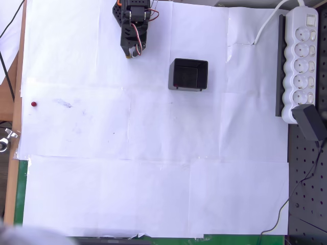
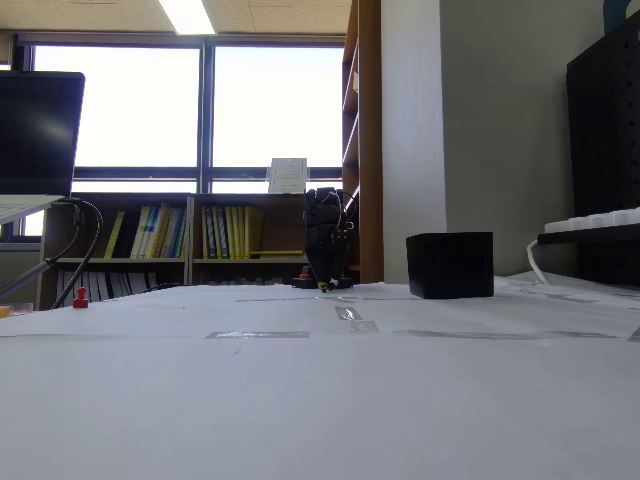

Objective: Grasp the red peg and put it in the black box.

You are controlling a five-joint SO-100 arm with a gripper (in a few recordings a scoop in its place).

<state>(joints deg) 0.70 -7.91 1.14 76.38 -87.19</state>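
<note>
The red peg (image 1: 33,104) is a tiny dark-red dot on the white paper at the far left of the overhead view; in the fixed view the peg (image 2: 80,298) stands upright at the left. The black box (image 1: 188,74) sits in the upper middle, square with a dark inside, and shows as a black cube (image 2: 450,265) in the fixed view. My gripper (image 1: 131,52) hangs at the top of the sheet, left of the box and far from the peg, fingers pointing down at the paper (image 2: 323,285). The fingers look shut with nothing between them.
A long white power strip (image 1: 301,61) with its cable lies along the right edge beside a black perforated board (image 1: 306,189). The white paper (image 1: 153,168) covers the table. A wooden table edge (image 1: 13,127) runs down the left.
</note>
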